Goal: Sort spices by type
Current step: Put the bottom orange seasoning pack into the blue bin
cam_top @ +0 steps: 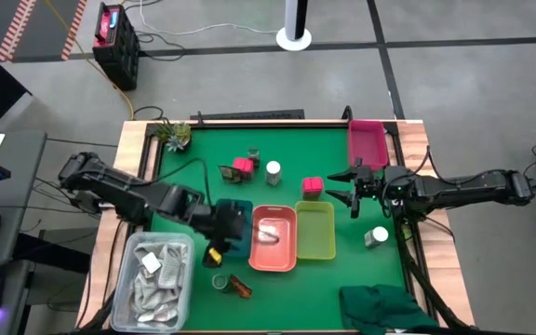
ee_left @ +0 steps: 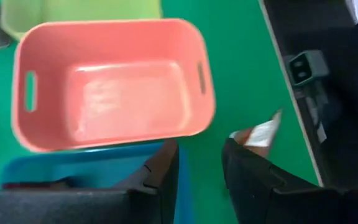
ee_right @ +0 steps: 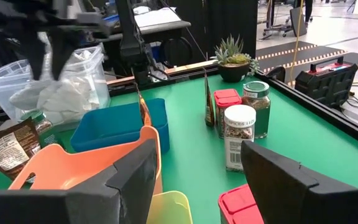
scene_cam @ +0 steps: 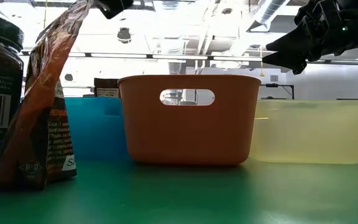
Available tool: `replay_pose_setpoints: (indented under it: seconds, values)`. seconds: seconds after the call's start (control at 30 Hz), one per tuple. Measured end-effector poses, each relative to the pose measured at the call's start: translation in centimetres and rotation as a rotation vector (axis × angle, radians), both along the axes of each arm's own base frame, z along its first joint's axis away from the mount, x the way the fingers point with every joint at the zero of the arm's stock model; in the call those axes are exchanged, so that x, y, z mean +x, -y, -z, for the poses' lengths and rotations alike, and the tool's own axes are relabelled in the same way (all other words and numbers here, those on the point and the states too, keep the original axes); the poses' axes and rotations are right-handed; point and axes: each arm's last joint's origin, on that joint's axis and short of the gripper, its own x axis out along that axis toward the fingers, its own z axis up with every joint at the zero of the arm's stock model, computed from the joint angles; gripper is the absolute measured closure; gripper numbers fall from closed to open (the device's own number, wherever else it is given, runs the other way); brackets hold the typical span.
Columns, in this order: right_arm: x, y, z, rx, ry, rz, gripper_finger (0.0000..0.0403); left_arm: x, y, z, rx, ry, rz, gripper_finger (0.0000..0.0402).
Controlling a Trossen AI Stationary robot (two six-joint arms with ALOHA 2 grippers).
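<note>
Brown-orange foil packet (cam_top: 240,287), leaning by a dark-filled glass jar (cam_top: 220,281): light, floppy, slippery, so pinch its top seam. Left tool (ee_left: 197,165) and right tool (ee_right: 197,177) are both spread and empty.

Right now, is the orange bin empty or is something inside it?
Empty. The left wrist view looks straight into the orange bin and shows only its bare, shiny floor.

I see open green mat (cam_top: 342,279) front right, only white-lidded jar (cam_top: 376,237) near right edge and dark green cloth in the corner. Centre blocked: blue tray (cam_top: 237,212), orange tray (cam_top: 274,238), yellow tray (cam_top: 315,231) packed side by side. Clear bin (cam_top: 156,279) and packet (cam_top: 239,286) crowd front left.
</note>
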Motion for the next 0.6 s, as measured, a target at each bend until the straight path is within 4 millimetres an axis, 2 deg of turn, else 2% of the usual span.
replay_pose_setpoints:
  seconds: [0.13, 0.3, 0.47, 0.6]
  values:
    - [0.0, 0.0, 0.0, 0.0, -0.001, 0.0, 0.0143, -0.1, 2.2, 0.5, 0.021, 0.016, 0.007, 0.0281]
    - [0.0, 0.0, 0.0, 0.007, 0.001, 0.001, 0.0143, 0.4, 3.7, 1.5, 0.028, 0.001, 0.01, 0.0242]
    - [0.0, 0.0, 0.0, 0.012, 0.001, 0.002, 0.0143, 2.1, 4.7, 3.0, 0.01, -0.076, 0.045, 0.0206]
    - [0.0, 0.0, 0.0, 0.012, -0.002, 0.002, 0.0143, 3.8, 5.6, 2.8, 0.01, -0.119, 0.104, 0.0201]
